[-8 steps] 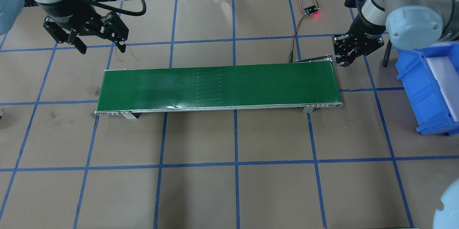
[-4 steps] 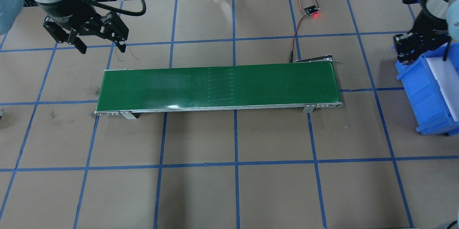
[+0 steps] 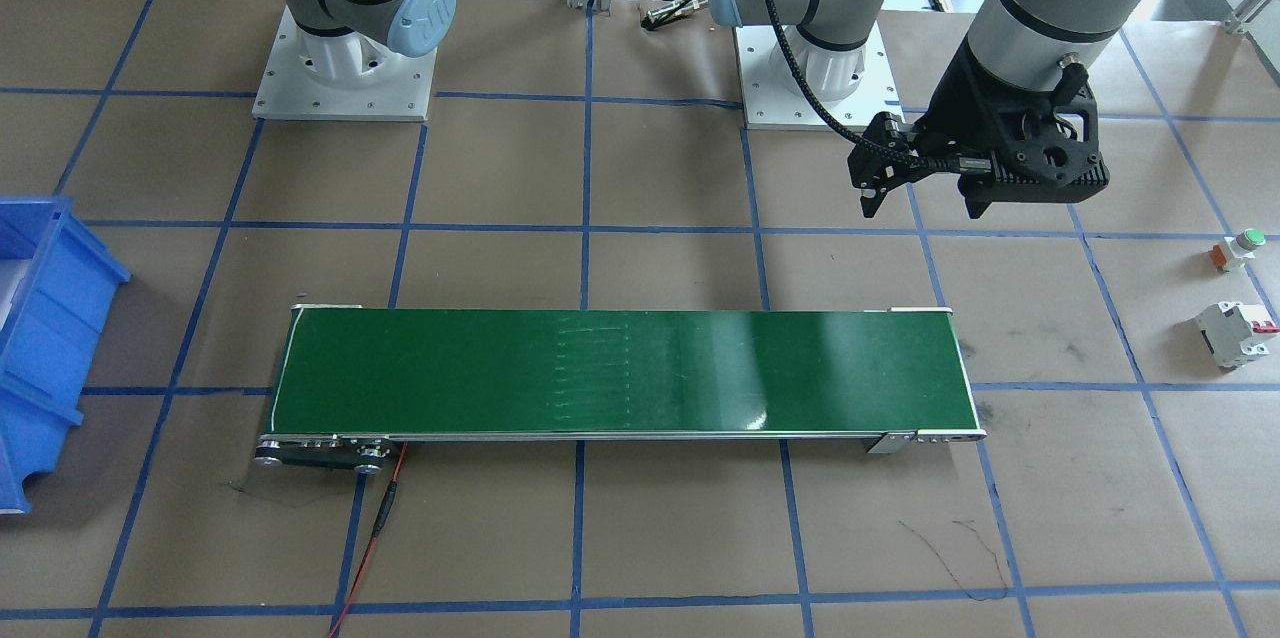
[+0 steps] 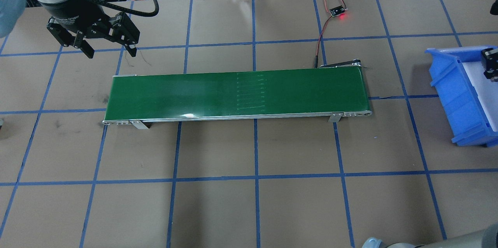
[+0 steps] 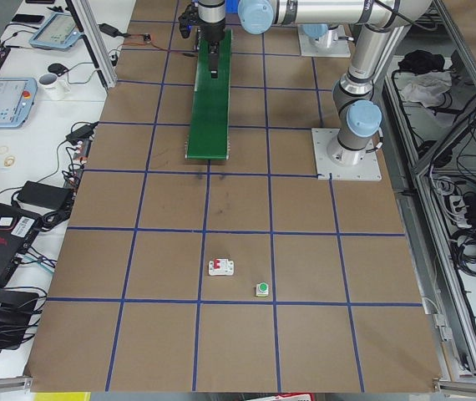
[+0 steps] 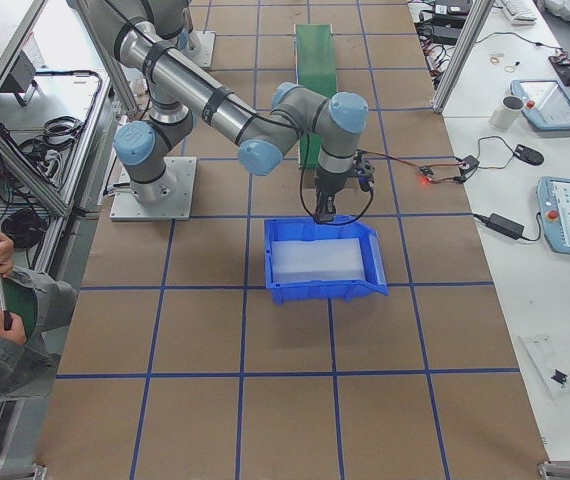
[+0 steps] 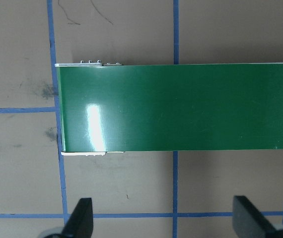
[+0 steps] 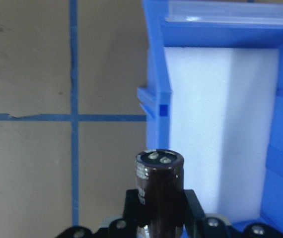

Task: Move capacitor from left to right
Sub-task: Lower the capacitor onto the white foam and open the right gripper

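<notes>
Black with a silver band, the capacitor (image 8: 159,181) stood upright in the right wrist view, clenched in the right gripper (image 8: 159,210) at the blue bin (image 8: 154,74) wall. We judged it should be carried over the white foam (image 8: 221,124) and lowered before release. Overhead, that gripper showed only at the frame edge, above the bin. From the right side, its arm stretched out, wrist pointing straight down. In the front view, the left gripper (image 3: 922,203) hung spread and empty near the green belt (image 3: 620,373) end.
</notes>
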{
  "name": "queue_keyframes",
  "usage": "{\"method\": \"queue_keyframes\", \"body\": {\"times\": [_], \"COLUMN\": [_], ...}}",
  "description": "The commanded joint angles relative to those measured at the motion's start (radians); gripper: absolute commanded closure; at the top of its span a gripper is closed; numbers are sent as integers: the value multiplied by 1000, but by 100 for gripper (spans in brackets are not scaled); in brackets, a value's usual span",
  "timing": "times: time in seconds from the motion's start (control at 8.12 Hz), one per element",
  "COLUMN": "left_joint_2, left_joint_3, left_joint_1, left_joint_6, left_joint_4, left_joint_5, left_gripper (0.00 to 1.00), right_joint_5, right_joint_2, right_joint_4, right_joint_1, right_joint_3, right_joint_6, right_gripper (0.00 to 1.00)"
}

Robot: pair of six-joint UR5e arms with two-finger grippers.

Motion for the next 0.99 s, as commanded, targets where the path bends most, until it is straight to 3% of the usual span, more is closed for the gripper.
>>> {"method": "queue_keyframes", "body": {"times": [0.0,0.86], "left_joint_2": [0,0], "left_joint_3": [0,-2], "left_joint_1": [0,0], "left_joint_6": [0,0], "left_joint_4": [0,0], "left_joint_5": [0,-2], "left_gripper": [0,0], "right_joint_5": [-7,76], "right_joint_2": [61,198], "right_joint_4": [-49,-137], "right_joint_1": [-72,-103], "right_joint_3": [2,5], "right_joint_6": [-82,-130], "right_gripper": [100,100]}}
